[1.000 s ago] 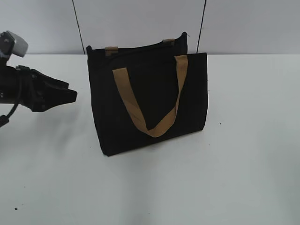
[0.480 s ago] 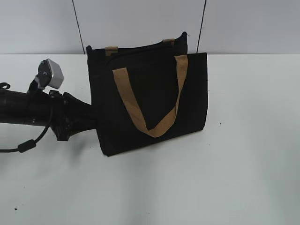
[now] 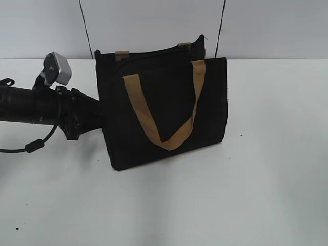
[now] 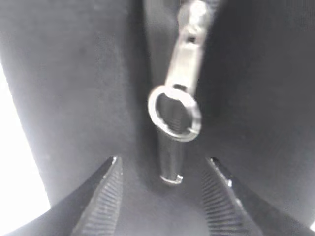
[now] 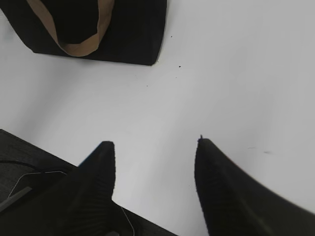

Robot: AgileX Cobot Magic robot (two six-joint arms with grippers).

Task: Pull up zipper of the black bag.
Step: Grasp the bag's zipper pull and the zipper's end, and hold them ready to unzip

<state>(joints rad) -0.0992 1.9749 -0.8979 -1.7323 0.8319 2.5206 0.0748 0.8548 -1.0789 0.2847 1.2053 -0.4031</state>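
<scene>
Left gripper (image 4: 165, 189) has closed in on the bag (image 3: 164, 113), jaws spread around the zipper (image 4: 181, 83) pull, not yet gripping; right gripper (image 5: 155, 164) idles, spread above the desk (image 3: 256, 195).

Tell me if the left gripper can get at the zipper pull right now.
Probably yes. In the left wrist view the left gripper is open against the black bag, and the metal zipper pull with its ring hangs just ahead between the fingers, nothing in between.

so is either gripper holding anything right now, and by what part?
Nothing held. Left gripper is open, its fingers either side of the zipper pull's end, not closed on it. Right gripper is open over bare table.
</scene>
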